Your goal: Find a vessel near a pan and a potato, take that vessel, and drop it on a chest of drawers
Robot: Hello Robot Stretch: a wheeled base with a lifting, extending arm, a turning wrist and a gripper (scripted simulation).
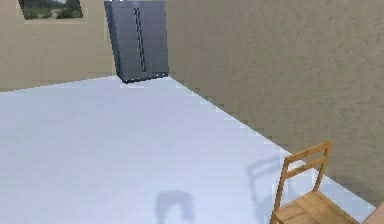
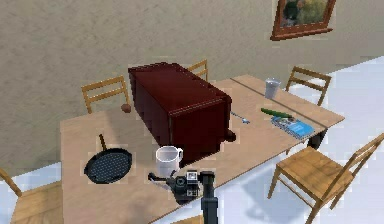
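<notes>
On the arm side view's table [image 2: 80,135], pan [image 2: 107,165], mug [image 2: 168,158], claw [image 2: 157,179] nearby, load unclear; forward, fridge [image 1: 137,40].

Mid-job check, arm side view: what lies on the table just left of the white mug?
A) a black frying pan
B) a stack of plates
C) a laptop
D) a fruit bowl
A: a black frying pan lies flat on the wooden table just left of the white mug, its handle pointing up the picture.
</notes>
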